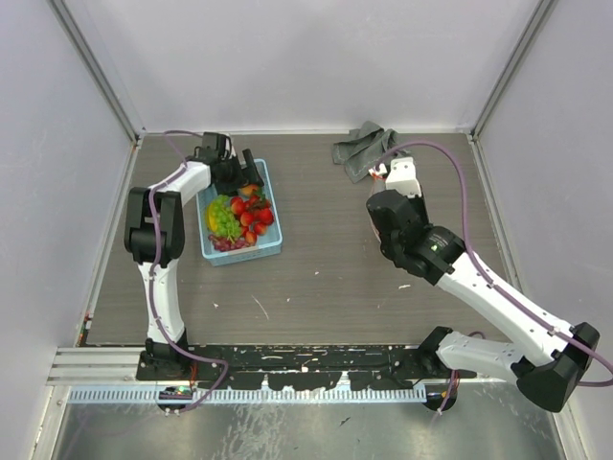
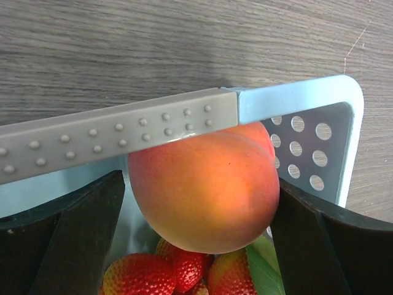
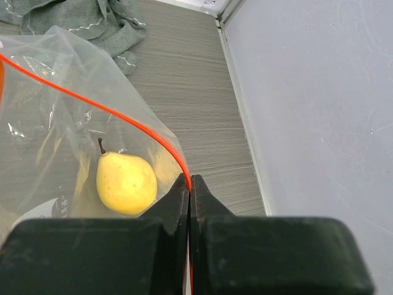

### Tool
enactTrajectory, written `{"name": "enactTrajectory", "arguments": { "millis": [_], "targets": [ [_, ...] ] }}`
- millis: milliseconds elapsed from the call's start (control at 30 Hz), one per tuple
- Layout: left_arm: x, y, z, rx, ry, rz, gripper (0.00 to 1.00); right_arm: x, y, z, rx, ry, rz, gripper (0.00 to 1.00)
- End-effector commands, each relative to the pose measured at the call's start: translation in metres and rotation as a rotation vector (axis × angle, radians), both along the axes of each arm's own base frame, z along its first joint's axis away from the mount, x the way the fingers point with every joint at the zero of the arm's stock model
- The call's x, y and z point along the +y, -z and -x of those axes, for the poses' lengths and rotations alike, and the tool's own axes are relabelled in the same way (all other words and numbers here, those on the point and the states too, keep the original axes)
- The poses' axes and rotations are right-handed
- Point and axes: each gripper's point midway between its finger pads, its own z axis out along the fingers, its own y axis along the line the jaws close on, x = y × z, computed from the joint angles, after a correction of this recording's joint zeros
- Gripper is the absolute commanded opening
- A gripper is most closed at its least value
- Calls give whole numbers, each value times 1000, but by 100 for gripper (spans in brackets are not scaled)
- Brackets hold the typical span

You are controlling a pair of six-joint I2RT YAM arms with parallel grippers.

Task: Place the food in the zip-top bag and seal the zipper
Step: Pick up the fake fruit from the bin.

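The peach (image 2: 206,190), smooth and matte, orange shading to red, fills the middle of the left wrist view. It sits on glossy, seeded strawberries (image 2: 138,275) in a light blue plastic basket (image 2: 307,98) with a rounded corner and a punched-hole wall. The left gripper (image 1: 244,180) is spread wide, its black fingers (image 2: 73,233) flanking the peach. Whether they touch it I cannot tell. A grey studded strip (image 2: 110,138) crosses above the fruit.

In the right wrist view the right gripper (image 3: 190,184) is clenched on the thin red-orange zipper (image 3: 123,117) of the clear, crinkled zip-top bag (image 3: 55,104). A yellow pear-shaped fruit (image 3: 126,183) with a brown stalk lies inside. A crumpled grey-green cloth (image 3: 92,21) lies at upper left, and a pale wall (image 3: 319,110) stands close on the right.

Bare wood-grain table (image 1: 335,278) separates basket and bag. A white label (image 3: 46,208) in the bag is too small to read.
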Motion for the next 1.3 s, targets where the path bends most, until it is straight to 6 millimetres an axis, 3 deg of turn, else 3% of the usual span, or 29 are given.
{"name": "enactTrajectory", "arguments": {
  "millis": [0, 267, 600, 900, 1133, 1267],
  "targets": [
    [-6, -19, -9, -43, 31, 32, 92, -5, -20, -4, -58, 52, -11, 1],
    [-6, -44, -4, -104, 34, 45, 72, -3, -6, -6, -23, 60, 32, 1],
    [3, -89, 11, -206, 5, 26, 51, 27, 25, -16, 80, -47, -31, 1],
    [9, -126, 34, -275, -14, 29, 49, 48, 41, -19, 119, -107, -118, 1],
    [4, -154, 61, -325, 0, 51, 48, 63, 42, -22, 122, -151, -184, 1],
    [19, -161, 72, -342, -63, -11, 47, 69, 43, -23, 123, -168, -216, 1]
  ]
}}
